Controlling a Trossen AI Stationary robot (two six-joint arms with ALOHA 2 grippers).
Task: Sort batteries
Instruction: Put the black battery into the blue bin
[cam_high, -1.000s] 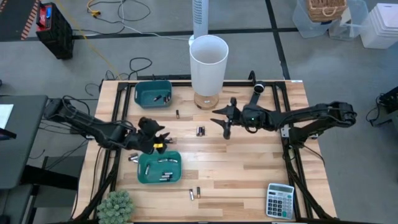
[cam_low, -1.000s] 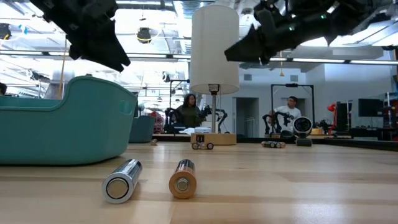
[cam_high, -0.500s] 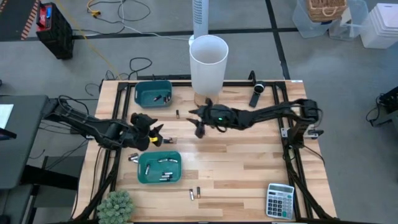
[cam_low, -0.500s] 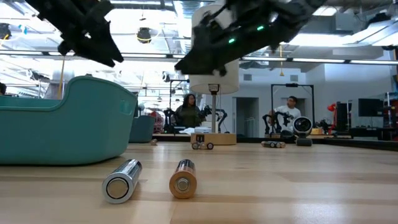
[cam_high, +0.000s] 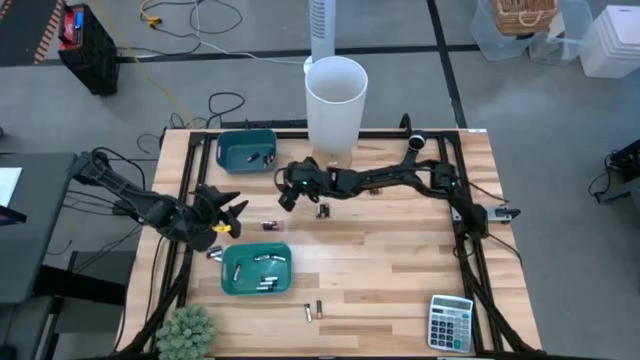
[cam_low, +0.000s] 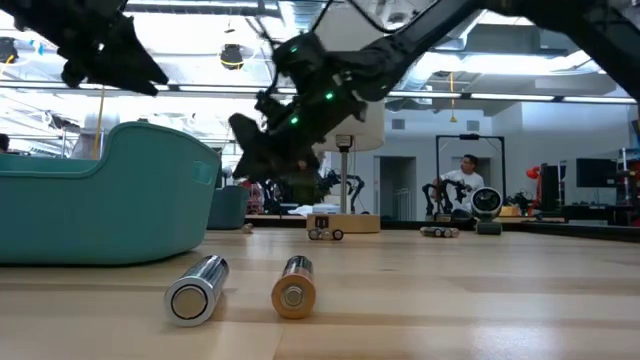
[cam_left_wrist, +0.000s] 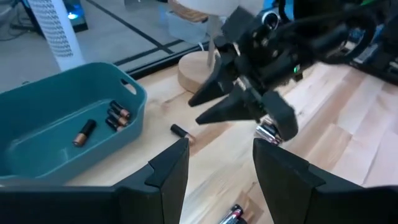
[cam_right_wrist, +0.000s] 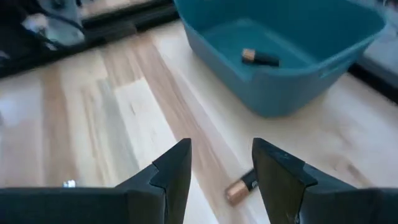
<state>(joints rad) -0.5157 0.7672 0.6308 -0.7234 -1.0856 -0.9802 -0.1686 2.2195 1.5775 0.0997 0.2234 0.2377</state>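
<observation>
Batteries, small cylindrical cells with metallic ends, are lying scattered over the pale wooden slatted table (cam_high: 400, 260): several are resting inside the teal plastic bin near the front (cam_high: 256, 269), a few more are sitting in the second teal bin at the far left corner (cam_high: 246, 150), a pair of batteries (cam_high: 313, 311) is lying close to the front edge (the low view is showing them up close, one silvery, one copper-toned), and a lone dark cell with a copper end (cam_right_wrist: 241, 186) is lying on the wood just outside the far bin. The right gripper (cam_high: 288, 190) is reaching far across the table, hovering above the wood beside the far bin and close to that lone cell; its two dark fingers (cam_right_wrist: 171, 171) are standing apart with nothing between them. The left gripper (cam_high: 226, 207) is hovering over the left side of the table, just beyond the near bin, its fingers (cam_left_wrist: 171, 171) likewise parted and holding nothing. A lamp with a tall white cylindrical shade on a round wooden base (cam_high: 335, 100) is standing at the far edge, and a grey calculator (cam_high: 450, 322) is lying at the front right corner.
</observation>
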